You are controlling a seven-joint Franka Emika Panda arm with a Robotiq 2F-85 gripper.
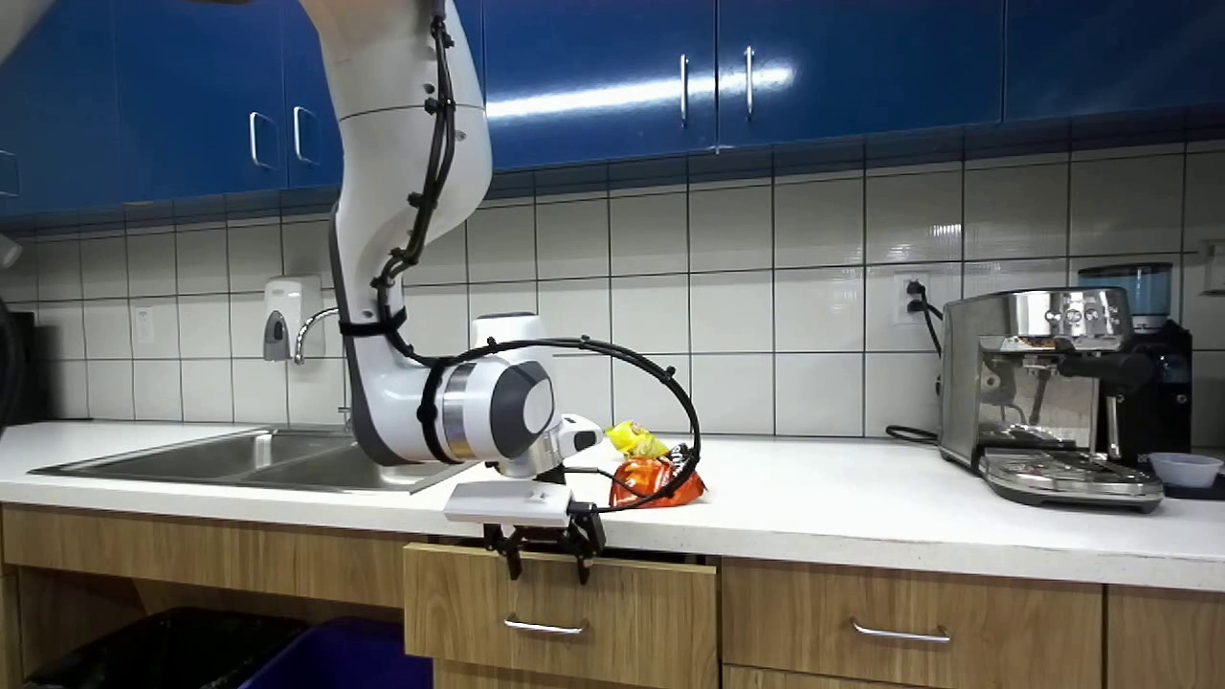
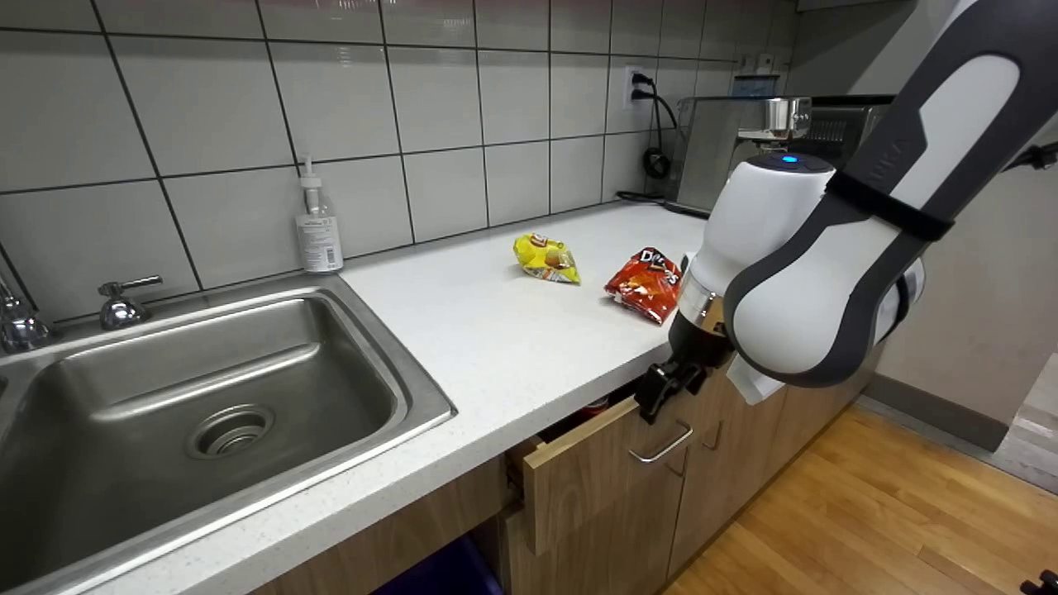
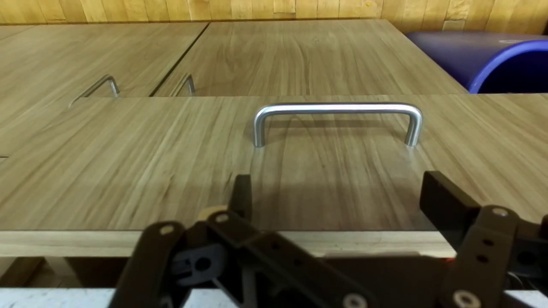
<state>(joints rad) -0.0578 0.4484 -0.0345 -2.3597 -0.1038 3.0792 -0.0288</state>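
Blue wall cabinets [image 1: 593,77] run high above the fingers [image 3: 447,209], bkgd of an exterior view. White countertop [image 2: 488,330] sits behind & a bit above the fingers, in both exterior views. Robot arm [image 1: 407,411], white w/ dk. gray trim, hangs above the fingers. Sink [image 2: 426,405], stainless, is set into the countertop off to one side of the fingers, well apart. Drawer [image 1: 459,603] is the thing nearest: light wood, partly pulled out, its top edge right by the fingers; can't tell if they touch it. Purple bin [image 3: 449,55] is lower than the fingers, off to the sink side. Espresso machine [image 1: 1043,411] stands on the countertop, well apart from the fingers, opp. side from the sink. Gripper [image 3: 337,192] is blk., pointing down, fingers spread wide w/ the drawer front showing thru the gap btwn. them. Red chip bag [image 2: 645,285] lies on the countertop, behind & above the fingers, nr. them. Yellow chip bag [image 2: 545,258], smaller, lies farther back from the fingers, nr. the red one but not touching. Handle [image 3: 338,108], a metal bar on the drawer, is just below the fingers, apart from them, in line w/ the gap.
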